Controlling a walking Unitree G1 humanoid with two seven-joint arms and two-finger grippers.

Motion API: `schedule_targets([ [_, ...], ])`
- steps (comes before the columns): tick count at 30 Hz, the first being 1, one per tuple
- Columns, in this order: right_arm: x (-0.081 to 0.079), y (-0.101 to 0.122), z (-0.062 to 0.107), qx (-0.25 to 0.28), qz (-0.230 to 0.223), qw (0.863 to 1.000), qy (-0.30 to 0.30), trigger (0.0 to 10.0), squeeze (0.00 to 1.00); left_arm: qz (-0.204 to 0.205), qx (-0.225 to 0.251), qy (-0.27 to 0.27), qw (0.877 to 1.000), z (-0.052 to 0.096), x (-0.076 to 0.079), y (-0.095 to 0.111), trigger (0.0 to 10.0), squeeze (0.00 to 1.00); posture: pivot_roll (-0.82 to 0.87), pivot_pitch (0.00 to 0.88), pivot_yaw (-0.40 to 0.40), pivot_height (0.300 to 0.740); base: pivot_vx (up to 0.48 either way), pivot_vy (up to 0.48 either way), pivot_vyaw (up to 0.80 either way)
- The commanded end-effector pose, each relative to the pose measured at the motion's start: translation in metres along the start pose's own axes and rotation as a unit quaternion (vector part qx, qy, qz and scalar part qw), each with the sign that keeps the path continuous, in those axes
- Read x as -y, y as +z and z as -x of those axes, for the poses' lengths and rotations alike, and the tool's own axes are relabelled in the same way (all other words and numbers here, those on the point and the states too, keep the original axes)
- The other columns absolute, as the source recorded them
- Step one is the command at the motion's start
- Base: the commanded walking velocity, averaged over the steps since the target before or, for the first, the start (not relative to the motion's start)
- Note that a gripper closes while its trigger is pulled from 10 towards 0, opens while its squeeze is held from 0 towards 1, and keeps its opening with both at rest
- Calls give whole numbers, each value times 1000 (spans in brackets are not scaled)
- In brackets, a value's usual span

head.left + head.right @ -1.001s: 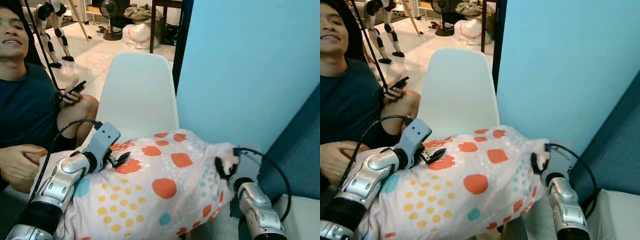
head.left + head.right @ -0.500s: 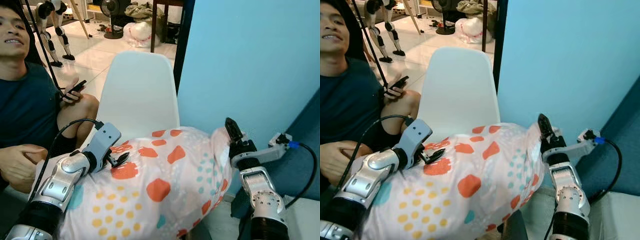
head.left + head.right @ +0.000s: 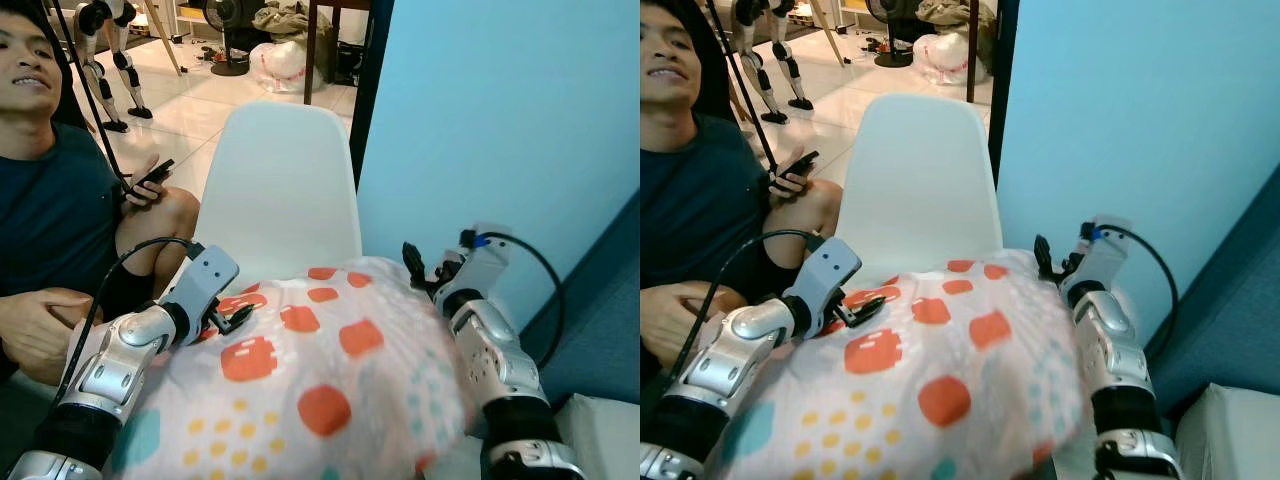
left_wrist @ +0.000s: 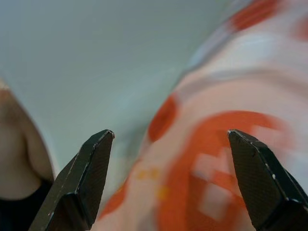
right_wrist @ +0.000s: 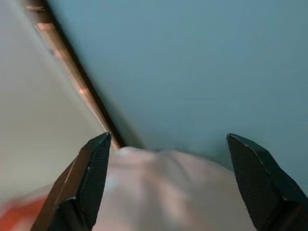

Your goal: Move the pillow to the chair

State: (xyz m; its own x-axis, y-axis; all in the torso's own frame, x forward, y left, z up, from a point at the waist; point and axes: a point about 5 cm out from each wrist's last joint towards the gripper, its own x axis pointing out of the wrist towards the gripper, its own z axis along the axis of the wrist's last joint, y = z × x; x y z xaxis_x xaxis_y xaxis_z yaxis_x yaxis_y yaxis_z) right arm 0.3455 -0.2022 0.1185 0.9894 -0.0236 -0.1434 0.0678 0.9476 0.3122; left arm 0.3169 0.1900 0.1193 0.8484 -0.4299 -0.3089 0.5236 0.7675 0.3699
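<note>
the pillow [image 3: 320, 390] lies crosswise between the left gripper [image 3: 232, 318] and right gripper [image 3: 418, 272], jaws apparently open, pressed against its ends, on the chair [image 3: 275, 190] seat.

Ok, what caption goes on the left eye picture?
Two claws, left and right, adjust a spotted pillow on the white chair.

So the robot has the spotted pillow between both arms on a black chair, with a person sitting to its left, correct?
Not quite: the chair is white, not black, as the left eye view shows. The rest holds: the spotted pillow lies between the left gripper and right gripper, and a person sits to the robot's left.
</note>
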Motion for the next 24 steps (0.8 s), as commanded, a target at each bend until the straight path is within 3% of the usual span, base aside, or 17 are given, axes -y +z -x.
schedule_targets([
  [1,-1,-4,-1,-17,-55,998,1,10000,0,-3,-5,9,1000,3,-4,-2,10000,0,46,0,-87,548,0,0,0],
  [2,-1,-4,-1,-17,-55,998,1,10000,0,-3,-5,9,1000,3,-4,-2,10000,0,46,0,-87,548,0,0,0],
  [3,7,-3,-4,-6,-168,986,-20,10000,0,1,-2,14,1000,2,-5,0,10000,0,55,0,-91,548,0,0,0],
  [5,11,-20,-7,-78,-77,994,-26,10000,0,-8,-5,15,1000,2,-7,0,10000,0,57,0,-91,548,0,0,0],
  [6,11,-20,-7,-78,-77,994,-26,10000,0,-8,-5,15,1000,2,-7,0,10000,0,57,0,-91,548,0,0,0],
  [7,13,-24,-7,-101,-33,994,-29,10000,0,-12,-6,15,1000,2,-8,0,10000,0,57,0,-91,548,0,0,0],
  [10,8,-20,-7,-83,-55,995,-19,10000,0,-7,-6,18,1000,3,-8,0,10000,0,60,0,-86,548,0,0,0],
  [11,6,-16,-7,-58,-141,988,-6,10000,0,-4,-5,20,1000,3,-8,-1,10000,0,60,0,-86,548,0,0,0],
  [13,6,-10,-7,-27,48,998,-23,10000,0,-8,-7,22,1000,3,-9,-2,10000,0,59,0,-85,548,0,0,0],
  [14,1,-9,-8,-17,146,989,-10,10000,0,-10,-7,23,1000,3,-9,-2,10000,0,59,0,-85,548,0,0,0],
  [16,1,-9,-8,-17,146,989,-10,10000,0,-10,-7,23,1000,3,-9,-2,10000,0,59,0,-85,548,0,0,0],
  [17,-2,-9,-8,-11,199,980,3,10000,0,-11,-6,23,1000,3,-9,-2,10000,0,59,0,-85,548,0,0,0],
  [18,-7,-6,-10,0,155,988,15,10000,0,-7,1,29,1000,2,-10,1,10000,0,67,0,-90,548,0,0,0],
  [19,-14,-6,-12,7,157,987,34,10000,0,28,26,36,999,2,-12,8,10000,0,63,0,-88,548,0,0,0],
  [20,-24,-3,-13,15,97,993,68,10000,0,96,70,39,992,4,-16,19,10000,0,66,0,-91,548,0,0,0],
  [21,-24,-3,-13,15,97,993,68,10000,0,96,70,39,992,4,-16,19,10000,0,66,0,-91,548,0,0,0],
  [24,-36,1,-14,25,34,992,118,10000,0,173,126,28,977,9,-21,32,10000,0,68,0,-96,548,0,0,0],
])
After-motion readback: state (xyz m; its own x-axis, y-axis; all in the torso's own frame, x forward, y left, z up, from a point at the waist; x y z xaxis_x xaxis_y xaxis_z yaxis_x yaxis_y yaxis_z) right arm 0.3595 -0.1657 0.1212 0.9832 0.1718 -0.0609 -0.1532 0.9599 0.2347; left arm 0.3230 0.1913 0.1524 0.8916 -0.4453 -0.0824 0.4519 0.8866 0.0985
